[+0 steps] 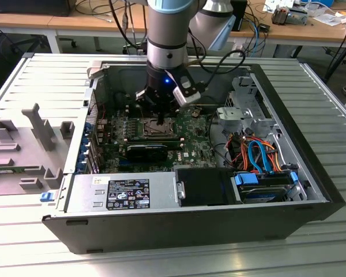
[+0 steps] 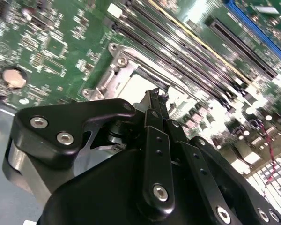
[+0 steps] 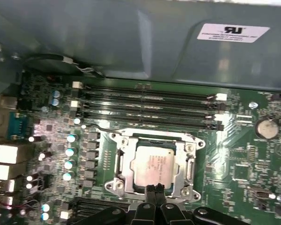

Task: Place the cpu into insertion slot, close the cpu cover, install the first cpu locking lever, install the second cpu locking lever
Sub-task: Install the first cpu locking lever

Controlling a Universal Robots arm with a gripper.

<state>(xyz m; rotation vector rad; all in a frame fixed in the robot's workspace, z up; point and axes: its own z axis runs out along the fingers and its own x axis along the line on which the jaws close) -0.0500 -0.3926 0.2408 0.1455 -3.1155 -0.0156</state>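
Observation:
The cpu [image 3: 153, 164], a silvery square chip, lies flat in the insertion slot [image 3: 152, 136] on the green board. The cpu cover [image 3: 123, 154], a metal frame with a square window, lies down around it. A thin wire locking lever [image 3: 99, 127] runs along the socket's side near the memory slots, its end sticking out over the board. My gripper [image 3: 155, 189] hangs just above the socket's edge, fingertips pressed together with nothing between them. In the second wrist view the gripper [image 2: 155, 96] points at the cover [image 2: 113, 77]. From outside, the gripper [image 1: 161, 118] stands over the socket [image 1: 154, 128].
Several long memory slots [image 3: 150, 105] lie beside the socket, and a coin battery [image 3: 263, 127] sits on the board. The case wall [image 3: 131, 37] rises behind. A power supply [image 1: 127, 193], drive cage [image 1: 248, 109] and cables [image 1: 256, 153] crowd the case. A grey fixture [image 1: 23, 150] rests outside.

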